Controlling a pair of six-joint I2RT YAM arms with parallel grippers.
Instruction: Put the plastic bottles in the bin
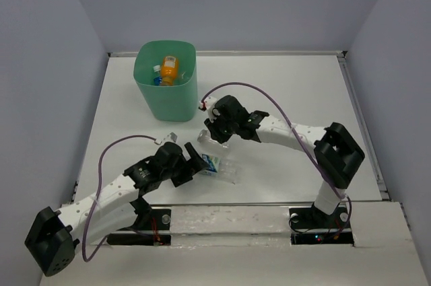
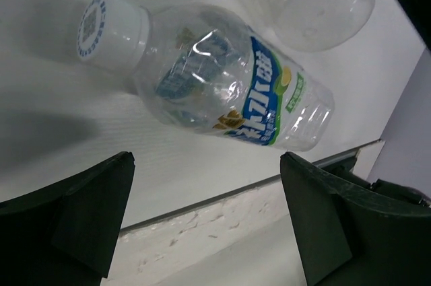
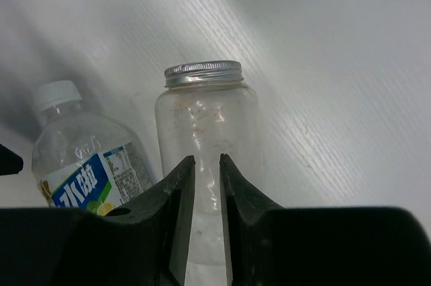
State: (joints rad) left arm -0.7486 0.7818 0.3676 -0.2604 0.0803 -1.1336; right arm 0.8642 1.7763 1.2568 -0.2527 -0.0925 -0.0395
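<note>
The mint-green bin (image 1: 180, 101) stands at the back left with an orange bottle (image 1: 169, 69) and other bottles inside. A blue-labelled clear bottle (image 1: 211, 163) lies on the table, also in the left wrist view (image 2: 222, 81) and the right wrist view (image 3: 81, 165). My left gripper (image 1: 197, 160) is open and empty just short of it, fingers (image 2: 87, 219) wide apart. A clear bottle with a silver cap (image 3: 205, 114) lies under my right gripper (image 1: 217, 129), whose fingers (image 3: 178, 185) are nearly together with nothing between them. That bottle lies beside the labelled one.
The table's near edge and raised lip (image 2: 222, 198) run just below the labelled bottle in the left wrist view. The left arm's purple cable (image 1: 111, 148) loops over the table. White walls border the table at the back and on both sides.
</note>
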